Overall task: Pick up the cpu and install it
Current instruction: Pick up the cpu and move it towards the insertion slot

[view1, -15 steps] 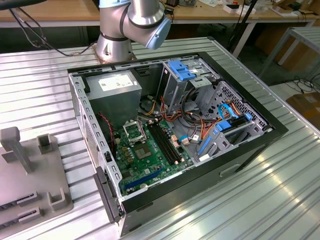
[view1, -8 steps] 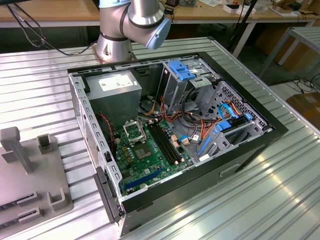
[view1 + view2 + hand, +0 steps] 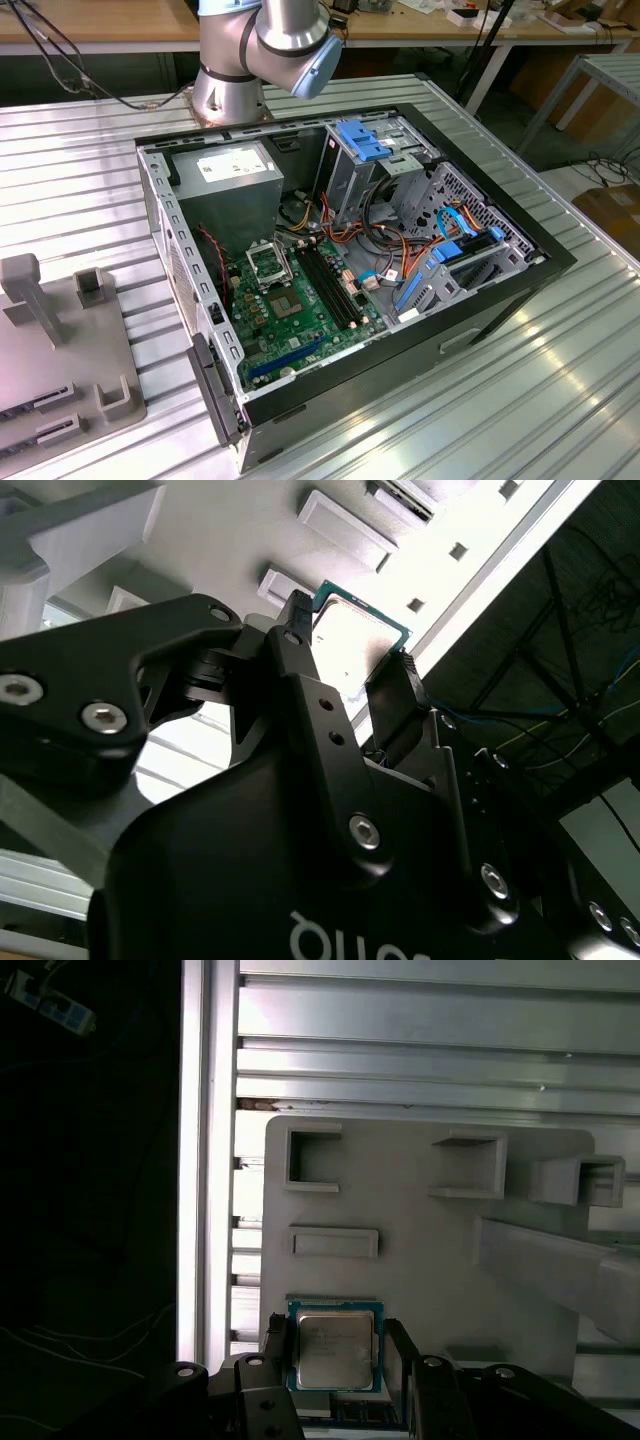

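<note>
The cpu [image 3: 335, 1348], a small square chip with a silver-grey top and green rim, is held above the table. My gripper [image 3: 336, 1352] has one black finger [image 3: 276, 1345] against each of two opposite edges, shut on the chip. In the second wrist view the cpu [image 3: 358, 630] sits between the same fingertips of the gripper [image 3: 350, 638]. In the exterior view the open computer case [image 3: 350, 250] holds the green motherboard [image 3: 295, 315] with its black-framed socket [image 3: 268, 262].
The grey fixture plate [image 3: 60, 350] with raised blocks lies at the exterior view's left, on the ribbed metal table [image 3: 520, 380]. The arm's base [image 3: 232, 90] stands behind the case. Drive cages, orange and blue cables and a power supply [image 3: 225, 175] crowd the case.
</note>
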Motion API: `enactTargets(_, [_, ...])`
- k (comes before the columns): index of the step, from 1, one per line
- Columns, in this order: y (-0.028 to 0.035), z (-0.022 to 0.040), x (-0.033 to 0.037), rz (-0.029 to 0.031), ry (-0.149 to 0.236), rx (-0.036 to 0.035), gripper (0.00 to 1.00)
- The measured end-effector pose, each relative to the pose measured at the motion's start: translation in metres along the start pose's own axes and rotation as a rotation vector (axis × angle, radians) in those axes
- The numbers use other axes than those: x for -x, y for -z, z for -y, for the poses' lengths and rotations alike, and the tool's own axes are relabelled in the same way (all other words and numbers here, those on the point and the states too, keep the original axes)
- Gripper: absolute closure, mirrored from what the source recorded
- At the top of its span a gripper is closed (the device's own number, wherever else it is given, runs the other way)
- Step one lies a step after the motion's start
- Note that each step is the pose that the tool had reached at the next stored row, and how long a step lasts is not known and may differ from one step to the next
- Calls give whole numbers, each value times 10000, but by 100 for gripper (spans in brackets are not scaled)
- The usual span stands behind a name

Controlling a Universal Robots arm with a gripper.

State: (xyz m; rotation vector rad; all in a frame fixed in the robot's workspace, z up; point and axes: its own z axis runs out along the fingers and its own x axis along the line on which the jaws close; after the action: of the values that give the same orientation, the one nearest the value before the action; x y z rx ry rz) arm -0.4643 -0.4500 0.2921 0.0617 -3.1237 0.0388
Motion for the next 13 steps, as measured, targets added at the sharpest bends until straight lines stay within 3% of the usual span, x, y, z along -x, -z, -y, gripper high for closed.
enactTargets(13, [71, 2, 3, -12, 0, -1, 53])
